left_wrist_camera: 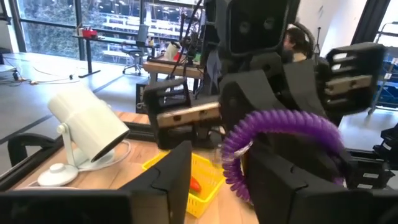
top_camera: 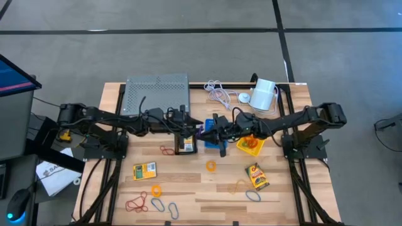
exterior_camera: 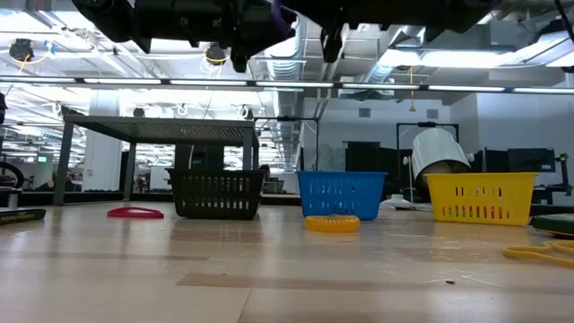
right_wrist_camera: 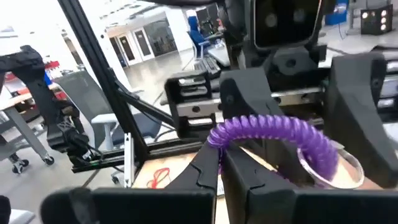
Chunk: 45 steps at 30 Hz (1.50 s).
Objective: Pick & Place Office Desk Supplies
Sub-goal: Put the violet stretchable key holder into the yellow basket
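High view: both arms reach to the middle of the counter [top_camera: 188, 188] and meet above the bins. The left gripper [top_camera: 196, 129] and right gripper [top_camera: 213, 130] face each other high above the bins, between the black bin and the blue bin [top_camera: 217, 142], with the yellow bin [top_camera: 251, 145] on the other side of the blue one. A bit of purple shows between them. Loose loops, such as an orange loop [top_camera: 211, 166], and a yellow card packet [top_camera: 144, 171] lie nearer the front edge.

Low view: the 3 bins stand in a row; both grippers hang high above them.

Left wrist view: the purple coil loop [left_wrist_camera: 280, 140] sits at the left fingers [left_wrist_camera: 171, 171], with the right gripper just behind it.

Right wrist view: the right fingers [right_wrist_camera: 208, 168] are closed on the purple coil loop near its end, and the left gripper faces them.

The left fingers seem to touch the loop too, but I cannot tell whether they grip it.

Risk: this looks like a handover. If one side lets go before the other is firm, the springy loop could snap away and drop outside the bins.
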### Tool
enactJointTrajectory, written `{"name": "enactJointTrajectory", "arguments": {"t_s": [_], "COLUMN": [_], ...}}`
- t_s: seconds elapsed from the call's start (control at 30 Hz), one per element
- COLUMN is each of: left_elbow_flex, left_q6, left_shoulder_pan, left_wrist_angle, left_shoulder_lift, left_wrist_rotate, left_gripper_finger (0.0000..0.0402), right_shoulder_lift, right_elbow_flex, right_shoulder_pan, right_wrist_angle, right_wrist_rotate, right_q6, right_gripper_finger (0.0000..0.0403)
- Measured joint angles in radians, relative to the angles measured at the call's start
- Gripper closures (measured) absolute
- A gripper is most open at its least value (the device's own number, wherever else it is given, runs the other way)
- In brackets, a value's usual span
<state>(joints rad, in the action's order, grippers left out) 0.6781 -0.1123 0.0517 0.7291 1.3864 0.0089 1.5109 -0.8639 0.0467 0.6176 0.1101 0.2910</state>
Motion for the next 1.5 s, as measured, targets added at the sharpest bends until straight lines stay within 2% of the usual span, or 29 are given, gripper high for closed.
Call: {"name": "enactJointTrajectory", "arguments": {"t_s": [0.17,0.47,0.7,1.03,1.23,1.37,1.5], "left_elbow_flex": [-0.001,0.0,-0.001,-0.001,-0.027,-0.066,-0.111], "left_q6": [0.001,0.002,0.002,0.003,0.002,0.002,0.003], "left_shoulder_pan": [0.0,0.0,0.0,0.0,0.0,0.0,0.0], "left_wrist_angle": [-0.034,-0.221,-0.377,-0.522,-0.548,-0.514,-0.411], "left_shoulder_lift": [-0.058,-0.203,-0.258,-0.268,-0.268,-0.268,-0.267], "left_wrist_rotate": [0.0,0.0,0.0,-0.001,-0.001,-0.003,-0.006], "left_gripper_finger": [0.0243,0.0238,0.0238,0.0238,0.0238,0.0238,0.0238], "right_shoulder_lift": [-0.087,-0.23,-0.357,-0.544,-0.584,-0.583,-0.584], "right_elbow_flex": [0.0,0.0,0.0,0.0,0.0,0.026,0.068], "right_shoulder_pan": [0.008,0.01,-0.006,0.0,0.02,0.025,0.025], "right_wrist_angle": [-0.084,-0.269,-0.582,-1.075,-1.333,-1.433,-1.447], "right_wrist_rotate": [-0.003,-0.007,-0.12,-0.319,-0.347,-0.348,-0.351], "right_q6": [-0.037,-0.077,-0.081,0.089,0.232,0.309,0.348], "right_gripper_finger": [0.0402,0.0403,0.0403,0.0403,0.0403,0.0403,0.0403]}}
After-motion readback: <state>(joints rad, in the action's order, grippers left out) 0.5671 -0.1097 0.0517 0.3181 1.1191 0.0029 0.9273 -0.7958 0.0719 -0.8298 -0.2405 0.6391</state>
